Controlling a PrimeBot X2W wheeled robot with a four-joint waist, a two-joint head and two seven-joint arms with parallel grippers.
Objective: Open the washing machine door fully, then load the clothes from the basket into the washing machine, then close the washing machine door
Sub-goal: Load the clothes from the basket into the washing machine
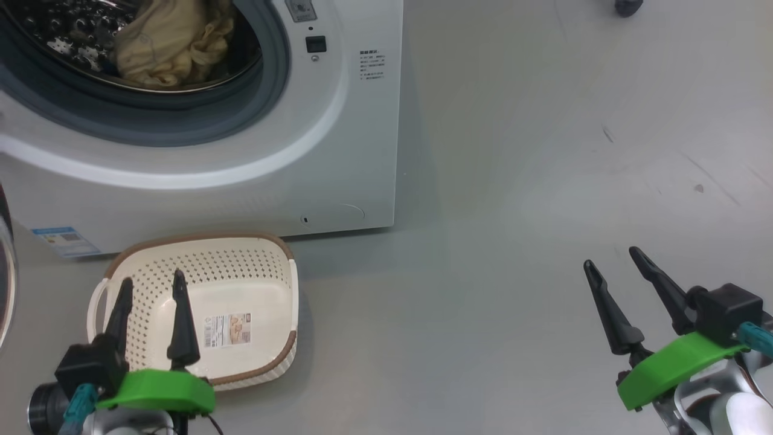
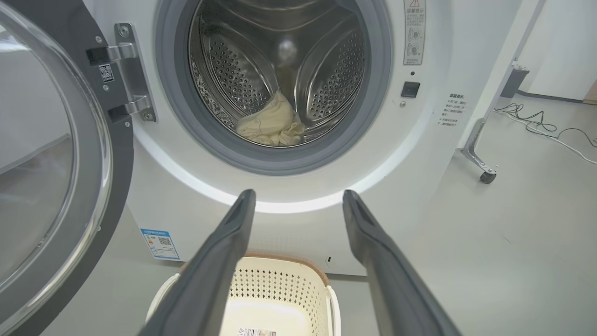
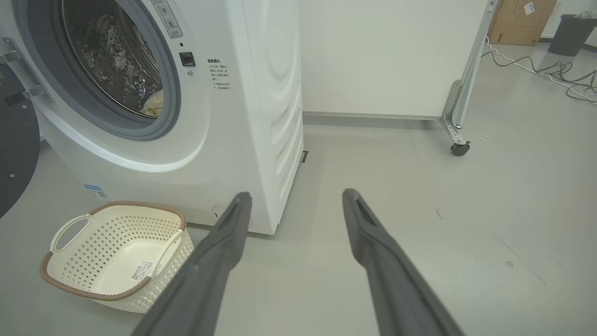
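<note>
The washing machine (image 1: 338,151) is seen standing on the grey floor (image 1: 513,241). Its door (image 2: 51,177) is swung wide open on the hinge (image 2: 130,74) to the robot's left, so that the steel drum (image 2: 233,60) and the grey rubber ring (image 2: 177,116) around its mouth are exposed. The clothes (image 1: 172,42), a crumpled cream bundle, are found lying at the bottom of the drum, well inside the ring. The basket (image 1: 241,266) is set on the floor just in front of the machine, below the opening and near the blue sticker (image 1: 63,240); its bare bottom, marked by a label (image 1: 228,329), is shown. The left gripper (image 1: 153,278) is held above the basket and pointed towards the drum opening, with its two dark fingers spread apart and nothing clasped between them. The right gripper (image 1: 611,257) is held over bare floor to the right of the machine, well apart from the basket, its fingers likewise spread and nothing gripped. A wheeled metal leg (image 3: 457,121) and loose cables (image 3: 550,70) are seen farther off on the floor.
</note>
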